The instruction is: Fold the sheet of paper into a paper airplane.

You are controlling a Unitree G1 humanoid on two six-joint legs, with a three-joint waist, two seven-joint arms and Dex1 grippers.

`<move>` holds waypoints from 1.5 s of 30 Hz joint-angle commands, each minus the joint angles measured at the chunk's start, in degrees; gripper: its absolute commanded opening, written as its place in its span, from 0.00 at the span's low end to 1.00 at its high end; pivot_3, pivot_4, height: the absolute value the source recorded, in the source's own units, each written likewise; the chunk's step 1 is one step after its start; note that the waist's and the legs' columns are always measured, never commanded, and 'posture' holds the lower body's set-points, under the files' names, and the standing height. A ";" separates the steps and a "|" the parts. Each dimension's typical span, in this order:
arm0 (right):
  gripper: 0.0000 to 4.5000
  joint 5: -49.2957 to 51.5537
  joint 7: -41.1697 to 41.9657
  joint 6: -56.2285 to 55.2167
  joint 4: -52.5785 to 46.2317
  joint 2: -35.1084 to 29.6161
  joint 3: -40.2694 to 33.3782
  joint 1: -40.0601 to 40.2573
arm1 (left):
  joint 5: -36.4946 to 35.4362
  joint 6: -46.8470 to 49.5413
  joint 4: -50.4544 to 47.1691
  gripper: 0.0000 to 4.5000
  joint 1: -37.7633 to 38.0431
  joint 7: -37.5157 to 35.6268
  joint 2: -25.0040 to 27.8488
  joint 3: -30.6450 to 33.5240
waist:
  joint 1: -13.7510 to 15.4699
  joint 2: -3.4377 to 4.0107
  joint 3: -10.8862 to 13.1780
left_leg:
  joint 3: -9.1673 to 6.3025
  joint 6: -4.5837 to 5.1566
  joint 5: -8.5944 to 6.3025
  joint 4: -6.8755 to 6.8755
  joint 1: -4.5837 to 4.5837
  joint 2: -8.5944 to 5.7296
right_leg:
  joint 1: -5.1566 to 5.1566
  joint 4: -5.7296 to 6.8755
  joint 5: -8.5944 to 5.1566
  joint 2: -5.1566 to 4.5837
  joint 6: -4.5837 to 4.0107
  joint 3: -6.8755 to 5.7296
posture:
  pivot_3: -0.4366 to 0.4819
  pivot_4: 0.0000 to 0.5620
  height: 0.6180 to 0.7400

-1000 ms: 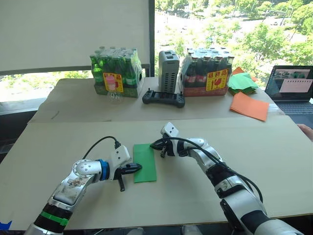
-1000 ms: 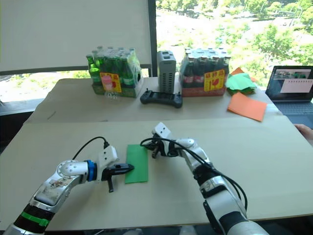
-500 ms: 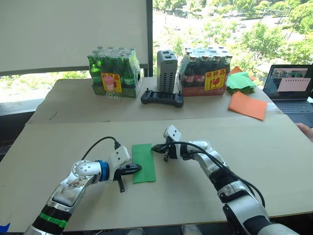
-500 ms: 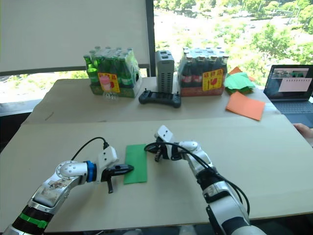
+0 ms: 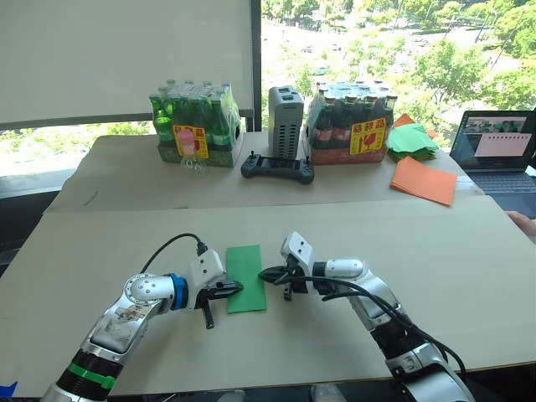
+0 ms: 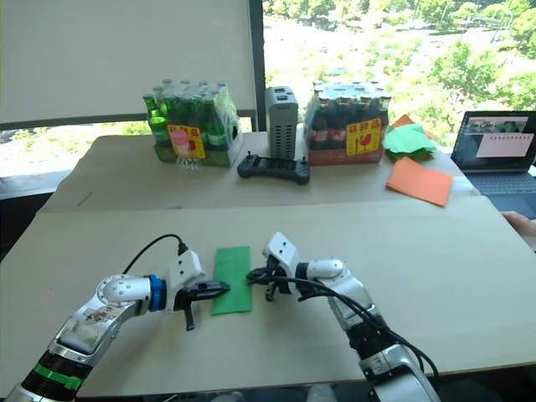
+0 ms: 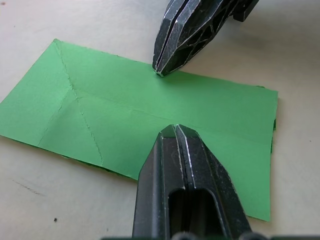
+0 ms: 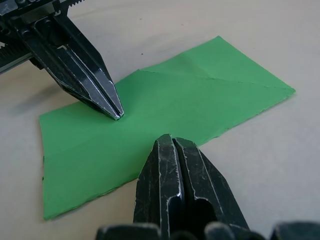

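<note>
The sheet of paper (image 5: pixel 245 278) is a bright green, creased rectangle lying flat on the table, with diagonal fold lines at one end (image 7: pixel 75 100). My left gripper (image 5: pixel 238 286) is shut, and its tip presses down on the sheet just inside the left edge (image 7: pixel 175 129). My right gripper (image 5: pixel 265 274) is also shut. Its tip touches the sheet's right edge about halfway along (image 8: pixel 170 140). The two tips face each other across the paper, a short gap apart.
Along the table's far side stand a pack of green bottles (image 5: pixel 198 126), a grey box (image 5: pixel 286 122), a black controller (image 5: pixel 278 169) and a pack of dark bottles (image 5: pixel 352 124). At far right are a pile of green papers (image 5: pixel 413 139), orange sheets (image 5: pixel 427 181) and a laptop (image 5: pixel 496 144).
My right gripper has slid along the sheet's right edge from its far end toward the middle, staying shut. The left gripper and the sheet have not moved.
</note>
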 commanded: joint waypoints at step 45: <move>0.01 22.74 -4.35 19.45 -31.00 -7.36 -10.79 6.65 | -6.42 4.25 -5.64 0.00 3.59 0.42 5.44 12.05 | 1.48 -0.01 0.04 | -0.03 0.02 -0.01 -0.10 -0.20 0.02 | -0.04 -0.37 0.02 -0.04 -0.01 -0.16 | 0.48 0.27 0.47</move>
